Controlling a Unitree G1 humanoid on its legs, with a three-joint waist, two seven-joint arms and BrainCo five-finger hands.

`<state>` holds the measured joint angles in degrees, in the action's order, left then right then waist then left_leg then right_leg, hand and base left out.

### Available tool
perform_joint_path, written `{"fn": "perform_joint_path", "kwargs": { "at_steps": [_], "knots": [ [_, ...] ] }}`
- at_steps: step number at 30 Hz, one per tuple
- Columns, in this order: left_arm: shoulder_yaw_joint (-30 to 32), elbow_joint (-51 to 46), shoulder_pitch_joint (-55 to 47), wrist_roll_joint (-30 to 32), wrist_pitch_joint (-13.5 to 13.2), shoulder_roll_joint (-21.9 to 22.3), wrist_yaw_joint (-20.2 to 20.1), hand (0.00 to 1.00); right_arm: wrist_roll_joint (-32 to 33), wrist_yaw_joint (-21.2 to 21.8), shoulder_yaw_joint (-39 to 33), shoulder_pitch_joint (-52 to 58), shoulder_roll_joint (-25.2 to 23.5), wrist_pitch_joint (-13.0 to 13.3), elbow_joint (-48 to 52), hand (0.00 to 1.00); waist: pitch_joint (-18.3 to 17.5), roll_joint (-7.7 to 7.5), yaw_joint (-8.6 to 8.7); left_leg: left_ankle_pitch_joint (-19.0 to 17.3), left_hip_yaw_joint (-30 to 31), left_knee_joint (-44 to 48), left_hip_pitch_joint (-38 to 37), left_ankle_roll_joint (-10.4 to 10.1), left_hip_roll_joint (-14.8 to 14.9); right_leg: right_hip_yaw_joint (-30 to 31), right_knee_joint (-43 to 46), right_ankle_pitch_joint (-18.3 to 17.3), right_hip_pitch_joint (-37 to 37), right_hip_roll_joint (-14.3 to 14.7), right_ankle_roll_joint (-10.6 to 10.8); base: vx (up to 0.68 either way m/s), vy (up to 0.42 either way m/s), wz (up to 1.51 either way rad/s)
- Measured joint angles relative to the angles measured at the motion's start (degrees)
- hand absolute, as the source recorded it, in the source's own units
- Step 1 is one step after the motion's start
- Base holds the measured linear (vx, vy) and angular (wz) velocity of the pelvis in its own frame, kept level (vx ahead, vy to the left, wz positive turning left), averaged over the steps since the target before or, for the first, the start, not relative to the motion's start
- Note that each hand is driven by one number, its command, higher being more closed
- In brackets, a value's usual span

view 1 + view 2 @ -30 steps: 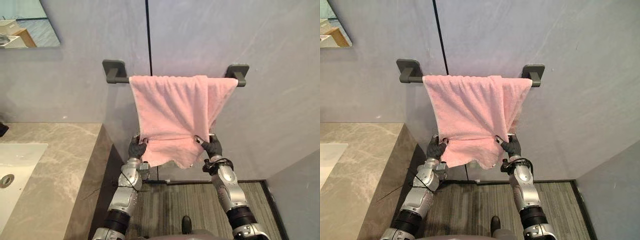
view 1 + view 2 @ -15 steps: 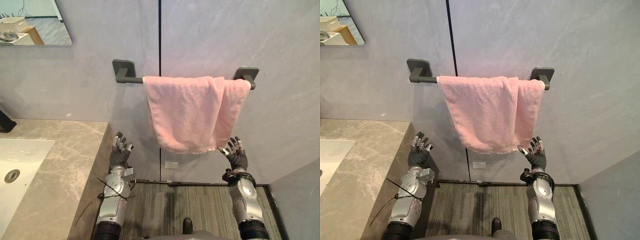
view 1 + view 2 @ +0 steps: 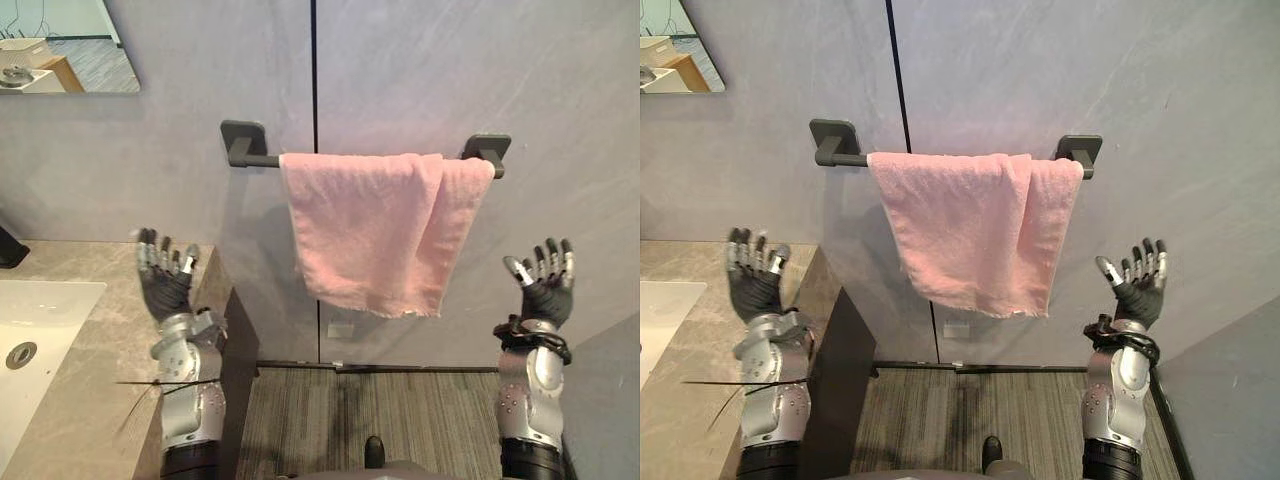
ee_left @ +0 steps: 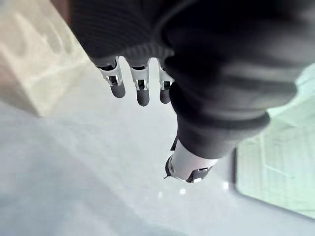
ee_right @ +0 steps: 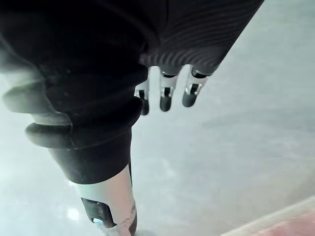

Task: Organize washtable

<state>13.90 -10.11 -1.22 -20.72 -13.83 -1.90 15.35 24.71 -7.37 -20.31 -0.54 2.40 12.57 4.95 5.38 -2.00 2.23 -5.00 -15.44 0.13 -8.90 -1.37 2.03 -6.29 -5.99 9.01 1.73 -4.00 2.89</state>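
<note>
Fingers (image 3: 163, 252) on both hands are straight and fanned apart with nothing between them. The left hand (image 3: 165, 288) is raised by the right edge of the tabletop (image 3: 90, 330) and the right hand (image 3: 546, 292) is held up well off to the other side. Each wrist view agrees, with straight fingers and mostly bare wall past them. Between the hands, and well apart from both, the pink towel (image 3: 365, 225) is draped over the dark towel bar (image 3: 256, 159) on the wall. It sits toward the bar's right end, reaching the right bracket, while a short bare stretch of bar shows at the left end. A narrower fold overlaps it along the right side, and the lower hem runs a little lower on that side. It hangs by its own weight alone, which suits a towel meant to dry and to stay off the tabletop, so this part of the tidying looks done. The slightly uneven hem might be worth straightening. The hands' wide, palm-forward pose reads as standing clear of the cloth so as not to snag it. A white sink (image 3: 35, 330) is set into the tabletop near its left edge.
</note>
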Motion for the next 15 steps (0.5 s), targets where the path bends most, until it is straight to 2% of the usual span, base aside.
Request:
{"fn": "perform_joint_path", "kwargs": {
  "at_steps": [5, 8, 11, 15],
  "knots": [
    [-1.07, -11.95, 0.10, 0.56, -2.99, -0.34, -0.20, 0.00, -0.32, 2.27, 3.55, -0.63, 1.55, 1.83, 10.00, 0.00, -1.71, 0.58, -0.07, -0.01, 0.00, -0.06, -0.10, 0.02, -0.01, -0.04, 0.00, -0.02, 0.11, -0.01, -0.02, 0.00, 0.000, 0.00],
    [-9.33, -18.45, 0.58, 0.36, -4.57, -2.01, -2.24, 0.00, -1.44, 3.90, 9.68, -2.58, 3.27, 2.77, 14.73, 0.00, -2.58, 0.91, -0.08, -0.01, 0.07, -0.04, -0.64, 0.02, -0.05, -0.11, 0.00, -0.02, 0.69, -0.06, -0.02, 0.00, 0.000, 0.01],
    [-22.67, -20.96, 3.31, -1.71, -4.95, -3.60, -8.36, 0.00, -2.55, 7.67, 18.89, -4.84, 4.40, 2.87, 17.60, 0.00, -3.36, 0.99, -0.13, -0.02, 0.54, -0.12, -0.79, 0.02, -0.07, -0.75, 0.00, -0.13, 1.08, -0.16, -0.09, -0.03, -0.009, 0.08],
    [-36.30, -20.19, 5.61, -6.47, -4.33, -3.86, -15.48, 0.00, -2.66, 13.24, 27.23, -5.40, 5.14, 2.83, 19.13, 0.00, -3.78, 1.27, -0.04, 0.01, 0.99, -0.12, -0.82, -0.02, -0.02, -1.23, 0.01, -0.66, 1.19, -0.15, 0.18, -0.03, -0.017, 0.07]
  ]
}}
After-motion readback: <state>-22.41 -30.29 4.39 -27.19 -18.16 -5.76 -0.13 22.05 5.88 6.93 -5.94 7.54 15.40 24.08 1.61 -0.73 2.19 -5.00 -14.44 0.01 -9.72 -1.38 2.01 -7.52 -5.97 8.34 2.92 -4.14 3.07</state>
